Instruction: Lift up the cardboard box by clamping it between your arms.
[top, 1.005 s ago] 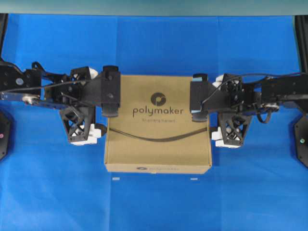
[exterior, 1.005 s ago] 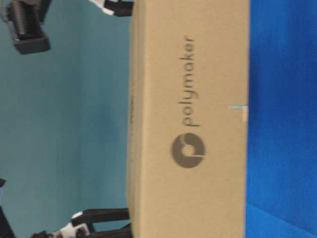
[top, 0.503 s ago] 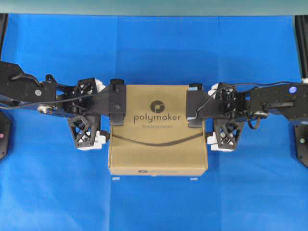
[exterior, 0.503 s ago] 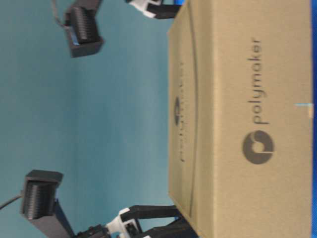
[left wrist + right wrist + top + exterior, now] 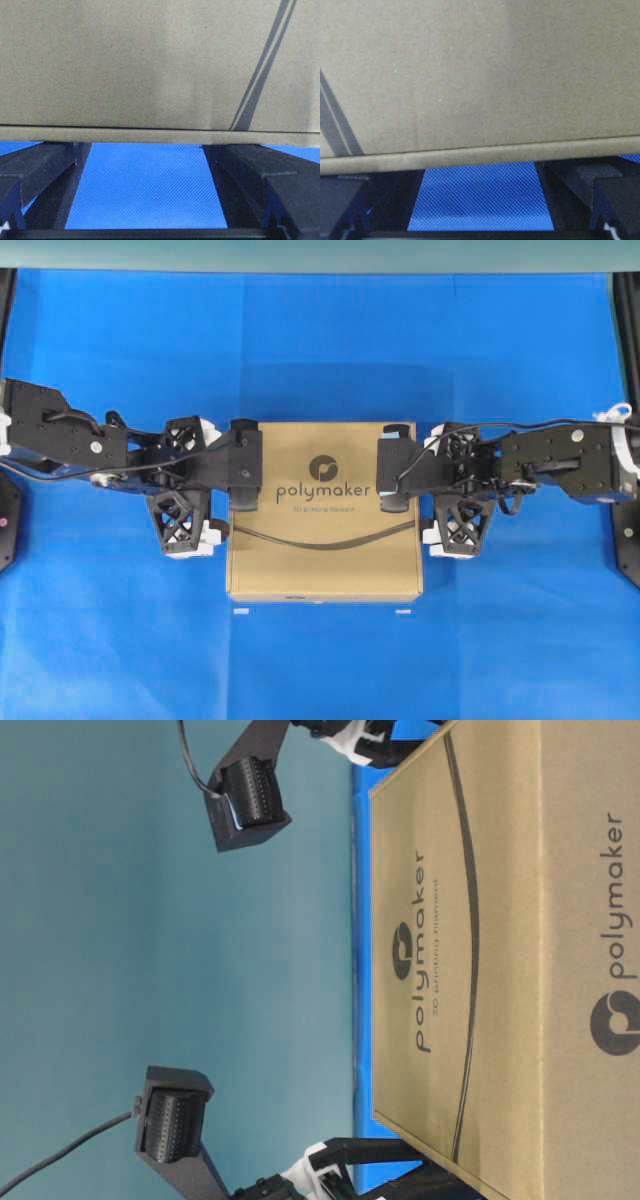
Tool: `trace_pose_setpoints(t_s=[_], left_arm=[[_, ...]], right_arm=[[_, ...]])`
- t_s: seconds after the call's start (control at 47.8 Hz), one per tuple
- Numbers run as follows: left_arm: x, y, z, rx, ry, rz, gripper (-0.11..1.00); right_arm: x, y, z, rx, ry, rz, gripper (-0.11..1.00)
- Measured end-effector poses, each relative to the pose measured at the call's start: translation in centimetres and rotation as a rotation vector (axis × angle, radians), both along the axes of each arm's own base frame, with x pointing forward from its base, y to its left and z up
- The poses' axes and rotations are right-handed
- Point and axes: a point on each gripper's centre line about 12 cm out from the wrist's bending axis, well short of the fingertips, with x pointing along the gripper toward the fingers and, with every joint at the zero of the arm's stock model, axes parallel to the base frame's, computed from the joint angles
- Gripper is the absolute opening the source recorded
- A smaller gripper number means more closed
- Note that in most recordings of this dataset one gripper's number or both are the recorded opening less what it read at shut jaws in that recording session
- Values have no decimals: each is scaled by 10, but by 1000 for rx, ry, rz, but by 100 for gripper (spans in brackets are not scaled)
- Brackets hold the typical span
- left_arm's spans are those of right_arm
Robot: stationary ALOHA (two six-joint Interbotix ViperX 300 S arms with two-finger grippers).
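Observation:
The brown cardboard box (image 5: 325, 540) with the "polymaker" logo lies flat at the cloth's middle, clamped between my arms. My left gripper (image 5: 222, 480) is open, its fingertips against the box's left side. My right gripper (image 5: 430, 487) is open, its fingertips against the right side. In the left wrist view the box wall (image 5: 150, 60) fills the top, with the gripper (image 5: 147, 150) spread wide and blue cloth between its fingers (image 5: 45, 170). The right wrist view shows the same: box (image 5: 480, 75), gripper (image 5: 480, 167). The table-level view shows the box (image 5: 500, 970) low; whether it touches the table is hidden.
Blue cloth (image 5: 320, 340) covers the table all round. Two small white tape marks (image 5: 240, 612) lie just in front of the box. Black arm bases (image 5: 628, 540) stand at the left and right edges. A teal wall is behind.
The box has come down between the arms: it looks smaller from overhead and sits lower in the table-level view. Both arms have dropped with it, still pressed to its sides.

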Motion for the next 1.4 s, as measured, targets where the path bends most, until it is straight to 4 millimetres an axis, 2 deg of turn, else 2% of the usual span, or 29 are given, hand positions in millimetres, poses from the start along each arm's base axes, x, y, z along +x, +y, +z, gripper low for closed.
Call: trace_pose_setpoints(t_s=[0.188, 0.356, 0.565, 0.733, 1.005, 1.152, 1.403], left_arm=[[-2, -1, -2, 0, 2, -2, 87], [-13, -2, -5, -2, 12, 0, 87], [-34, -4, 0, -1, 3, -2, 87], [-58, -6, 13, 4, -40, -3, 87], [-93, -9, 32, 12, -148, -4, 87], [-100, -10, 46, 14, -228, 0, 87], [-107, -11, 68, 18, -354, 5, 87]], right_arm=[[-3, 1, 0, 6, -2, -13, 99], [-11, -1, -2, 15, -8, -41, 99], [-31, 0, -1, 17, -10, -53, 99], [-56, 4, 4, 25, -15, -64, 99], [-87, 7, 20, 31, -102, -88, 99], [-97, 8, 29, 26, -168, -89, 99], [-102, 9, 61, 15, -338, -86, 99]])
